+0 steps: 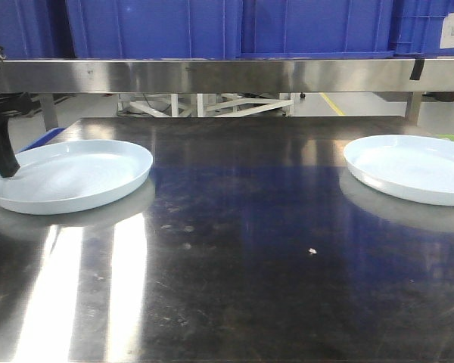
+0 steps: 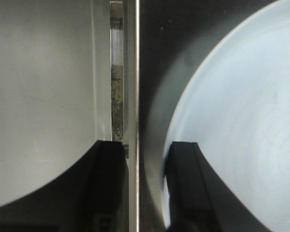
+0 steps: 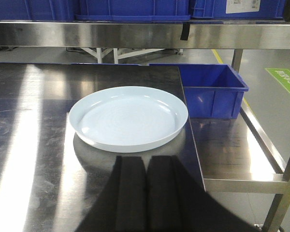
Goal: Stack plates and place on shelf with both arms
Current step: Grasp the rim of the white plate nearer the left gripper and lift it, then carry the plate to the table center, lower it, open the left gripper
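At the desk's [image 1: 242,249] 9 o'clock our left pincer [image 2: 144,145], spread, straddles the left plate's [image 1: 72,174] outer rim. We judge a shallow bite on that glossy rim could slip. At 3 o'clock the right plate [image 1: 412,170] lies untouched, our right pincer [image 3: 147,162] pressed together, empty.

steel table [image 1: 234,249] | on it: left plate [image 1: 68,175] | right plate [image 1: 408,168] | well apart

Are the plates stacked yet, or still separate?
Separate. The left plate and the right plate lie flat at opposite ends of the table, with bare steel between them.
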{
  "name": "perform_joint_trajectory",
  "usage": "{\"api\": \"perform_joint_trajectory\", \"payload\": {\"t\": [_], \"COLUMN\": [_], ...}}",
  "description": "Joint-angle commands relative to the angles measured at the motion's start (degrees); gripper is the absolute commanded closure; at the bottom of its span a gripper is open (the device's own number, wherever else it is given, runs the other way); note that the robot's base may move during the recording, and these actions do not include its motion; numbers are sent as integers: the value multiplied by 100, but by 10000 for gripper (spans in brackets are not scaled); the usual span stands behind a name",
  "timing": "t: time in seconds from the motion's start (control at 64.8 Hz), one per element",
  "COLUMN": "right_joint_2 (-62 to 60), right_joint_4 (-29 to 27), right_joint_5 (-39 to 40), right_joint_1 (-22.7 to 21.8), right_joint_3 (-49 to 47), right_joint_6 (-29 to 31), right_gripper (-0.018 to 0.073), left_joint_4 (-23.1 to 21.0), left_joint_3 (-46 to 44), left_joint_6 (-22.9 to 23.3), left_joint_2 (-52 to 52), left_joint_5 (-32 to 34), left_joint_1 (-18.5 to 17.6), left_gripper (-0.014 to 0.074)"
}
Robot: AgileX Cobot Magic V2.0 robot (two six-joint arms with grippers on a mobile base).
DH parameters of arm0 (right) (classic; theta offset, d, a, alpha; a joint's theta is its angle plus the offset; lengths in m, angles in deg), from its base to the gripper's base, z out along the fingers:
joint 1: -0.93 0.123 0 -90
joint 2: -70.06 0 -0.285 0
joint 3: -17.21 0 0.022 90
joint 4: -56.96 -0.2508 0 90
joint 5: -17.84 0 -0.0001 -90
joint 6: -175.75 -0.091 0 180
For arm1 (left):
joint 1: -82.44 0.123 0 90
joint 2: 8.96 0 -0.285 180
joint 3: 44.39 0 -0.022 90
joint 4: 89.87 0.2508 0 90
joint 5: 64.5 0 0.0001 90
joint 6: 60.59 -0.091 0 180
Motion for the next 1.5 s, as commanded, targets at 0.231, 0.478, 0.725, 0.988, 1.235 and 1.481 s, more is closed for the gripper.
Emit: {"api": "perform_joint_trajectory", "payload": {"t": [0.231,0.478,0.725,0.988,1.235,1.481], "right_joint_2": [-101,-101,-101,-101,-101,-101], "right_joint_4": [-4,-4,-4,-4,-4,-4], "right_joint_5": [501,501,501,501,501,501], "right_joint_1": [12,12,12,12,12,12], "right_joint_3": [6,6,6,6,6,6], "right_joint_6": [36,36,36,36,36,36], "right_gripper": [504,504,504,504,504,504], "left_joint_4": [-78,11,363,352,-373,-1396], "left_joint_3": [-172,-172,-172,-422,-1308,-1740], "left_joint_6": [40,40,40,40,40,40], "left_joint_2": [291,291,291,345,503,542], "left_joint_5": [-22,-69,-217,-562,-1279,-1155], "left_joint_1": [-27,-27,-27,-27,-58,-736], "left_gripper": [347,397,513,514,514,514]}}
